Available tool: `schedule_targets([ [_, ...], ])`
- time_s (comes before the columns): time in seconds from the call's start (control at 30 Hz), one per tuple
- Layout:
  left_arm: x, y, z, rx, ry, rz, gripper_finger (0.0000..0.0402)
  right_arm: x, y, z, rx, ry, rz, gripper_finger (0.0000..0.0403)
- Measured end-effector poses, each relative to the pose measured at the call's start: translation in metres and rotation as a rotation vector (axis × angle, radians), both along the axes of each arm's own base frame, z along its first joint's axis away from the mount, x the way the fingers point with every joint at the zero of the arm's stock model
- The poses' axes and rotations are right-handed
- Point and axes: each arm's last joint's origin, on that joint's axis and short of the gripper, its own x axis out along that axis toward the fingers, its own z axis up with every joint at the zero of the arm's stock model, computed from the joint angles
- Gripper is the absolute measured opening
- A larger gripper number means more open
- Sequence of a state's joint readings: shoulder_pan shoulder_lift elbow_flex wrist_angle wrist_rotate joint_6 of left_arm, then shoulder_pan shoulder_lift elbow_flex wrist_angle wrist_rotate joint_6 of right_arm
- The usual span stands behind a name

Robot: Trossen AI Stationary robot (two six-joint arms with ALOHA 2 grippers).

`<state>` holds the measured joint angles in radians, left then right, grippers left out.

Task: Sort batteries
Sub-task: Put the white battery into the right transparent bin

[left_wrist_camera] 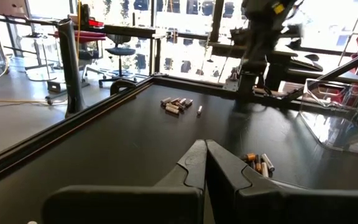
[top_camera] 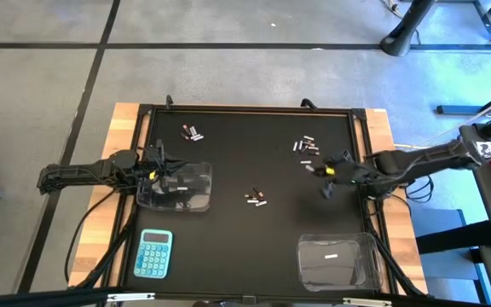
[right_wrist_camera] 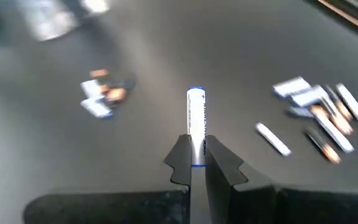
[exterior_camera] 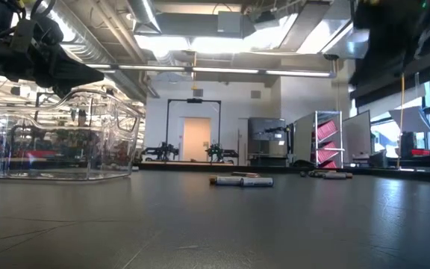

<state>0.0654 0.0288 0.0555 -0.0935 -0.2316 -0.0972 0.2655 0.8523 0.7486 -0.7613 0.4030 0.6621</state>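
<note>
— Where do we stand on the right side?
— Our right claw (right_wrist_camera: 192, 163) is pinched on one silvery-white battery (right_wrist_camera: 196, 121), lifted above the dark mat, close to the desk's (top_camera: 126, 119) right edge. Just beyond it lies the scattered cluster of batteries (top_camera: 306, 147).

— And the left?
— Our left claw (left_wrist_camera: 205, 163) is pressed closed with nothing in it, hanging over the clear tub (top_camera: 177, 189) near the left edge.

— Other batteries?
— A small group (top_camera: 256, 198) lies mid-mat, between both arms, and another group (top_camera: 193, 131) lies toward the far edge on the left.

— Room to move?
— The mat's middle is open around that central group. A second clear tub (top_camera: 335, 261) sits by the near right corner, and the blue calculator (top_camera: 153, 253) by the near left corner.
</note>
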Motion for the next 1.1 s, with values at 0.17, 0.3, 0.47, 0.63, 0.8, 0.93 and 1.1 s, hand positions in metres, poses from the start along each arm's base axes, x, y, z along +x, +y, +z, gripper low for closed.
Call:
schedule_targets([
  [0.17,0.0,0.0,0.0,0.0,-0.001,0.0,0.0,0.004,0.045,0.027,-0.046,0.035,0.311,0.0017],
  [0.3,0.0,0.0,0.0,0.0,-0.001,0.0,0.0,0.004,0.09,0.032,0.002,0.085,0.503,0.0017],
  [0.47,0.0,0.0,0.0,0.0,0.0,0.0,0.0,-0.002,0.152,0.028,0.176,0.19,0.614,0.0022],
  [0.63,0.0,0.0,0.0,0.0,0.0,0.0,0.0,-0.005,0.202,0.005,0.254,0.246,0.656,0.0018],
  [0.8,0.0,0.0,0.0,0.0,-0.001,0.0,0.0,-0.001,0.218,-0.032,0.16,0.366,0.627,0.0019],
  [0.93,0.0,0.0,0.0,0.0,0.0,0.0,0.0,0.006,0.209,-0.061,0.129,0.396,0.583,0.0018],
  [1.1,0.0,0.0,0.0,0.0,-0.001,0.0,0.0,0.014,0.202,-0.083,0.224,0.369,0.6,0.0019],
])
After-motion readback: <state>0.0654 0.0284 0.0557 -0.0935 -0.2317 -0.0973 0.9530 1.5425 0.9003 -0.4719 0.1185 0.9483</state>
